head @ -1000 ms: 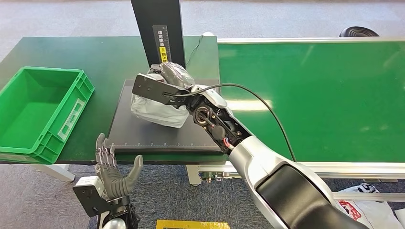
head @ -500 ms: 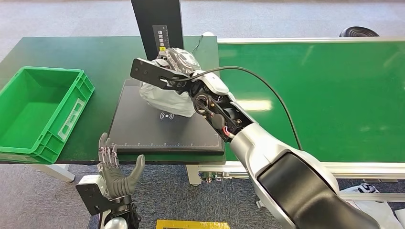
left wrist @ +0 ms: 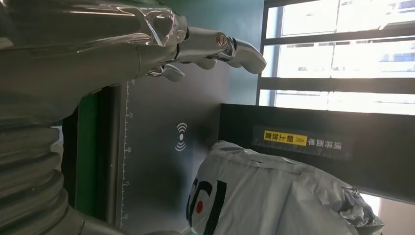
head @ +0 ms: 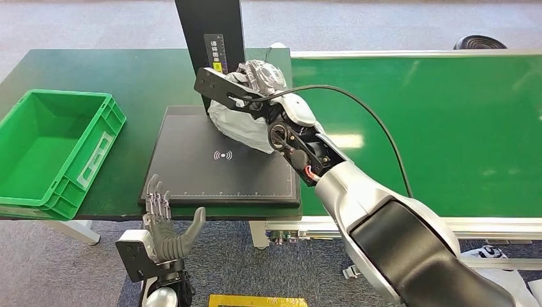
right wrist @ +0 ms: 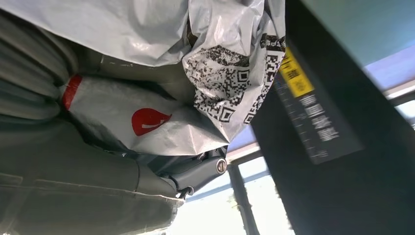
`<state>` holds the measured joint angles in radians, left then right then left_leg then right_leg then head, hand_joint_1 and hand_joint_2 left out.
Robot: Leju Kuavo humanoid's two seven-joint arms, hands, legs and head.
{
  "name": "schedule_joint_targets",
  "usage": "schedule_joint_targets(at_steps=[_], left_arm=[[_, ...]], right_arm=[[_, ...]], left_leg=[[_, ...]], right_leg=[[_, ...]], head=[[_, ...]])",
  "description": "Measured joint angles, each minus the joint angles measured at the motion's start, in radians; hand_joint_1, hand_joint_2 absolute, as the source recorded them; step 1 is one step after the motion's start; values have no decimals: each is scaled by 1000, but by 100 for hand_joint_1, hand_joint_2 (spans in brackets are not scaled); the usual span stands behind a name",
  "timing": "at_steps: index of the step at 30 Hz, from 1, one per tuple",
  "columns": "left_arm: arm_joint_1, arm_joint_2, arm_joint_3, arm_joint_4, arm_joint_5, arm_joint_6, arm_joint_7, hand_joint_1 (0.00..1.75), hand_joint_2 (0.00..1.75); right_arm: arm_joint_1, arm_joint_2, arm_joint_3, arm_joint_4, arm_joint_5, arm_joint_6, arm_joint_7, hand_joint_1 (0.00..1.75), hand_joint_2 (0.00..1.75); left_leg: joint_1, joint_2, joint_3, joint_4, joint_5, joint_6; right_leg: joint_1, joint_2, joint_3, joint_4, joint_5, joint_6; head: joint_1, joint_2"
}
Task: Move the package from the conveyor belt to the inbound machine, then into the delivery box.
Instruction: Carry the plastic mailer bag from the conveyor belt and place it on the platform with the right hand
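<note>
Right hand [head: 259,80] grasping grey package [head: 241,125], lifted over far right corner of black inbound machine pad [head: 192,166], close against black upright post [head: 211,32]. Left hand [head: 167,230] released, fingers apart, holding nothing, below near edge of bench [head: 140,70]. Green delivery box [head: 51,150] at left end of bench. Conveyor belt [head: 434,128] at right.

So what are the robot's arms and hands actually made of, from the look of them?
The right arm is smooth silver with a glossy black panel near the shoulder. Its forearm is open, showing dark parts and small red wires, and a black cable loops along it. A flat black bracket sits at each wrist. The left hand has a grey palm and thumb with darker, metallic fingers.
</note>
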<state>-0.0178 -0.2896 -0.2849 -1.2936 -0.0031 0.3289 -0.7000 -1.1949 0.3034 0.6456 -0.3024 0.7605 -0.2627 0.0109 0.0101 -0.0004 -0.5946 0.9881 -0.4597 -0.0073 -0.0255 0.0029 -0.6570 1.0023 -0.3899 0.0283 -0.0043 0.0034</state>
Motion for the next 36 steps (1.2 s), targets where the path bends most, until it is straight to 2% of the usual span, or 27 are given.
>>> schedule_joint_targets(at_steps=[4,8,36], left_arm=[[-20,0,-3,26,6,-5,0,0,175],[-33,-1,-10,45,6,-6,0,0,175],[-62,-3,-26,97,10,-16,0,0,175]], right_arm=[[0,-15,-8,7,0,-2,11,175,175],[0,-24,-17,11,1,-4,17,0,175],[1,-48,-23,14,23,-23,41,0,175]], left_leg=[[0,0,0,0,0,0],[0,0,0,0,0,0],[0,0,0,0,0,0]], right_leg=[[0,0,0,0,0,0],[0,0,0,0,0,0],[0,0,0,0,0,0]], head=[[0,0],[0,0],[0,0]])
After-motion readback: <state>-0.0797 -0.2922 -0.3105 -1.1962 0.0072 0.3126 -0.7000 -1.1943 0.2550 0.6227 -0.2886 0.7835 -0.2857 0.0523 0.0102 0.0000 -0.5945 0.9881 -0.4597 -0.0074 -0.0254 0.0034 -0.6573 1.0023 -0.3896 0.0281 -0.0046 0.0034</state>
